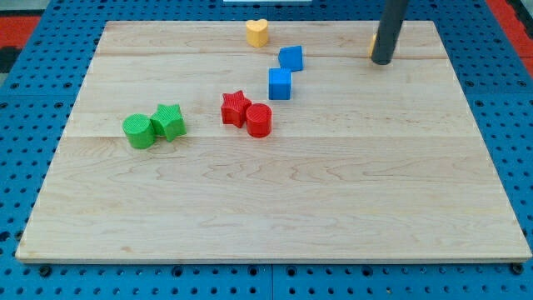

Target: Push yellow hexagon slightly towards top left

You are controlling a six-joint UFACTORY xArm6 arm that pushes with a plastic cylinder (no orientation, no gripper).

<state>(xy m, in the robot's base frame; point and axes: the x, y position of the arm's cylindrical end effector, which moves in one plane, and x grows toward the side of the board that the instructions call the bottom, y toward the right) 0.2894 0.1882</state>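
Two green blocks [154, 126], two red [247, 114], two blue [285, 72].

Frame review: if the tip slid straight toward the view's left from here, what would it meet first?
Probably the yellow block, a sliver showing at the rod's left edge right beside my tip; its shape is hidden, and contact is unclear.

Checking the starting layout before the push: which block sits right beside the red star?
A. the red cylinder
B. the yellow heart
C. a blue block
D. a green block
A: the red cylinder touches the red star on its lower right, while the blue, green and yellow blocks stand apart from it.
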